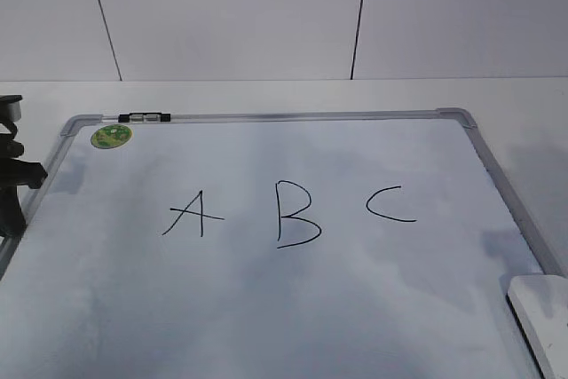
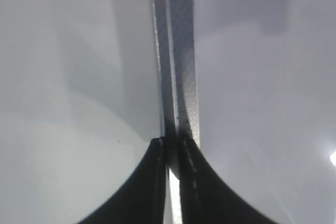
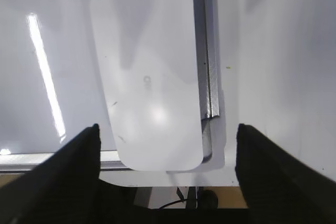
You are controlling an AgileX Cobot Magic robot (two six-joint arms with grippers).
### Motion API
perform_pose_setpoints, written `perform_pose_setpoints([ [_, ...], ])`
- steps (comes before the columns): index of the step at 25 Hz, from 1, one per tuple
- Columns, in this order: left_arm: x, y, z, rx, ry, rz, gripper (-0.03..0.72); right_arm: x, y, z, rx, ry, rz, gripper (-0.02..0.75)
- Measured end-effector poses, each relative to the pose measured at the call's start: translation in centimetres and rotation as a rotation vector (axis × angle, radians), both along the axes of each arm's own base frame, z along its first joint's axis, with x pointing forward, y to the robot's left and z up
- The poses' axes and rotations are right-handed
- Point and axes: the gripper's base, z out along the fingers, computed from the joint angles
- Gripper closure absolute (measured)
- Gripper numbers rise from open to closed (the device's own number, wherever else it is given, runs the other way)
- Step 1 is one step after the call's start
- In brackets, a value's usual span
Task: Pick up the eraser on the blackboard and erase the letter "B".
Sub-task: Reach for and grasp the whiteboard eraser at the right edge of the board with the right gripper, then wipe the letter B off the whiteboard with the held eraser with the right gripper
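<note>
The blackboard point(image 1: 266, 308) is a white board with a grey frame, lying flat. Black letters A point(image 1: 186, 213), B point(image 1: 295, 214) and C point(image 1: 390, 204) are written on it. The white eraser point(image 1: 543, 319) lies on the board's near right corner. In the right wrist view the eraser point(image 3: 147, 72) lies just ahead of my right gripper point(image 3: 167, 129), which is open, empty and above it, one finger to either side. My left gripper point(image 2: 171, 142) is shut and empty above the board's left frame point(image 2: 181, 77). It shows at the left edge of the exterior view point(image 1: 13, 175).
A green round sticker point(image 1: 112, 137) and a small black-and-silver clip point(image 1: 144, 117) sit at the board's far left corner. The board's frame point(image 3: 207, 77) runs beside the eraser. The table's front edge and a dark cable point(image 3: 181, 199) show below it.
</note>
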Motion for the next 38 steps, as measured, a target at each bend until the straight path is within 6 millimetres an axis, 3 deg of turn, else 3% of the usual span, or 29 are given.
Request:
perform_pose_setpoints([
  [9,0.0,0.0,0.0,0.0,0.0,0.0,0.667,1.1,2.1,-1.5,-0.032,0.011,0.071,0.139],
  [20,0.0,0.0,0.0,0.0,0.0,0.0,0.664,2.7,2.4,-4.1,-0.092,0.067,0.07,0.139],
  [38,0.0,0.0,0.0,0.0,0.0,0.0,0.663,3.5,2.7,-6.3,-0.091,0.132,0.067,0.144],
])
